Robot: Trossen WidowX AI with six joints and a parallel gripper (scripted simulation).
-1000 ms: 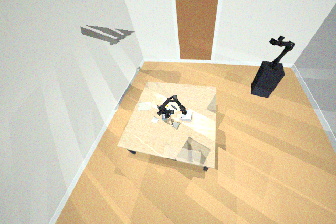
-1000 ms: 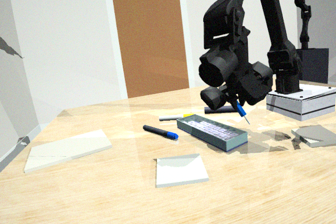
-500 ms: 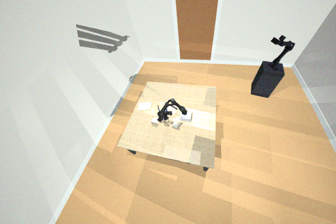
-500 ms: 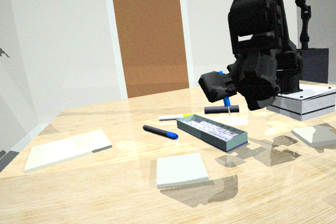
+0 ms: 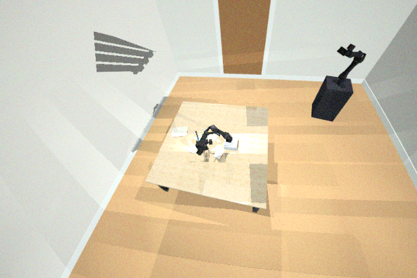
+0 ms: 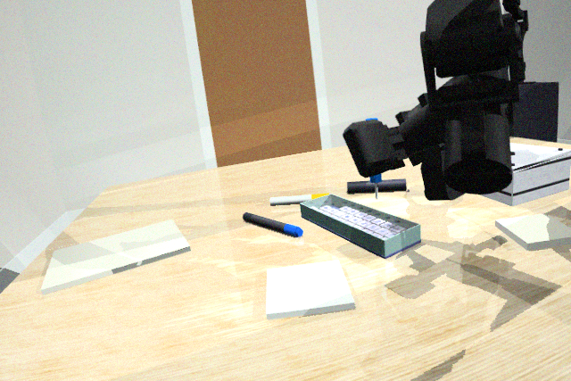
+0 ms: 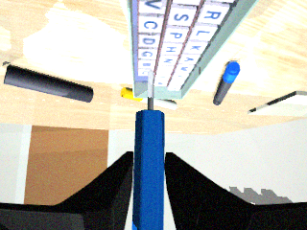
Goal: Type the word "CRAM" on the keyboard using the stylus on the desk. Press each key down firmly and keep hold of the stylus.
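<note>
My gripper (image 6: 374, 172) (image 7: 149, 158) is shut on the blue stylus (image 6: 376, 178) (image 7: 150, 182). The stylus stands about upright in the exterior view, its thin metal tip pointing down. The tip is clear of the keys, beyond the keyboard in that view. The keyboard (image 6: 341, 229) (image 7: 219, 43) is a shallow green-walled tray with rows of white letter keys. In the wrist view the tip overlaps the far end of the lower row, past G; C, R, A and K are readable. M is too small to make out.
A black pen with a blue cap (image 6: 272, 223) (image 7: 224, 83), a white and yellow marker (image 6: 293, 200) (image 7: 129, 93) and a dark cylinder (image 6: 357, 186) (image 7: 48, 83) lie around the keyboard. White pads (image 6: 306, 289) (image 6: 534, 229) lie on the desk. A pale box (image 6: 539, 185) stands at the right.
</note>
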